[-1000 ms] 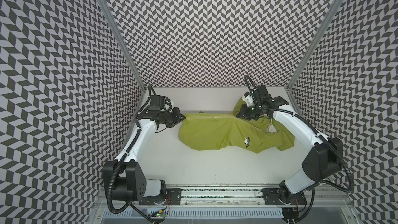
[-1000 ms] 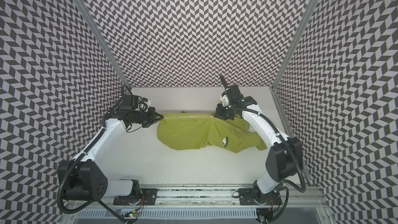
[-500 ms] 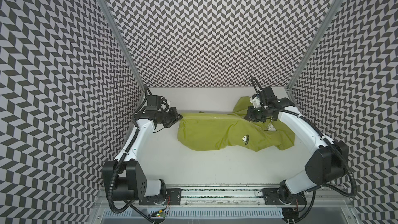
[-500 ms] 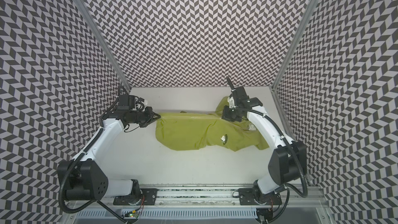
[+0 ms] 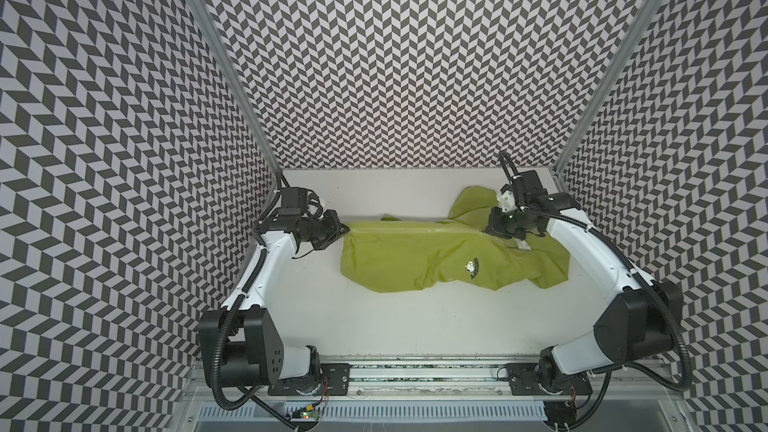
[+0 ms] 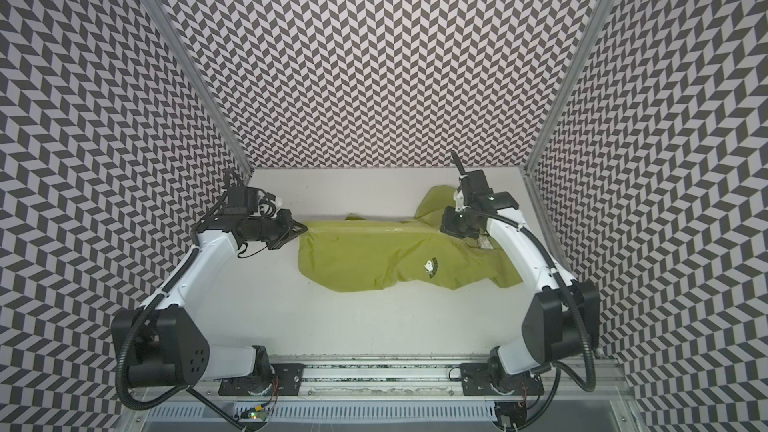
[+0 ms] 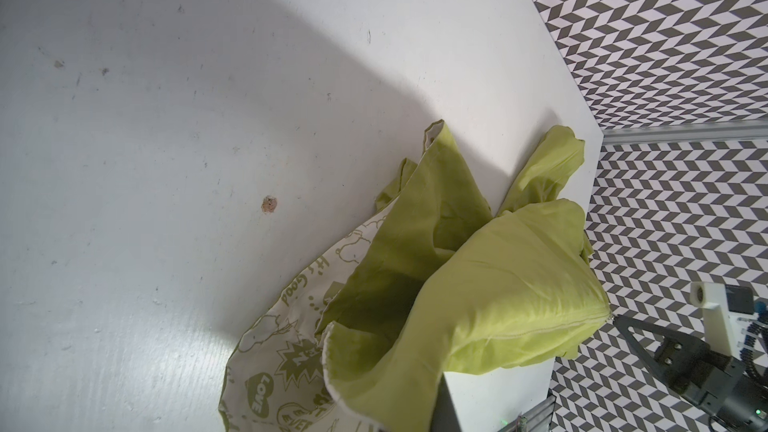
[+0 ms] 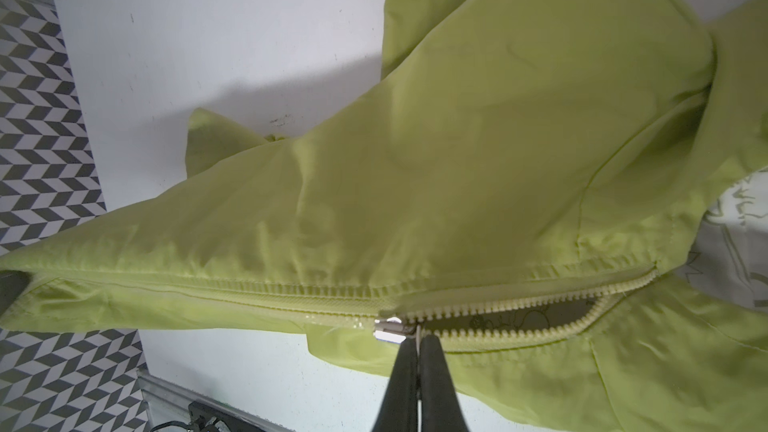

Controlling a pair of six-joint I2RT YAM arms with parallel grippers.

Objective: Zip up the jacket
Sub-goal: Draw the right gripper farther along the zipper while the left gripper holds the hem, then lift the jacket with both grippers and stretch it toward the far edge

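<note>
Across the rear of the white desk (image 5: 374, 326) the jacket (image 5: 415, 251) lies stretched, long axis left to right, hem leftward, collar end rightward. Fabric is thin, lime-green and creased, with a white lining (image 7: 282, 351) (cartoon lettering printed on it). The left gripper (image 5: 344, 228) has its jaws clamped on the hem corner. The right gripper (image 8: 417, 340) has its jaws pinched together on the pull tab (image 8: 417, 331) at the silver slider (image 8: 388, 328). The pale zipper (image 8: 291, 297) is meshed hemward of the slider and parted beyond. Chevron-patterned walls (image 5: 395, 56) enclose the desk.

Bench (image 5: 415, 326): white, matte, scuffed, with a small brown chip (image 7: 269, 204) in the surface. One jacket (image 5: 415, 251) lies on it, lime-green and crumpled, spread from centre toward 2 o'clock, with a sleeve end at 3 o'clock.
</note>
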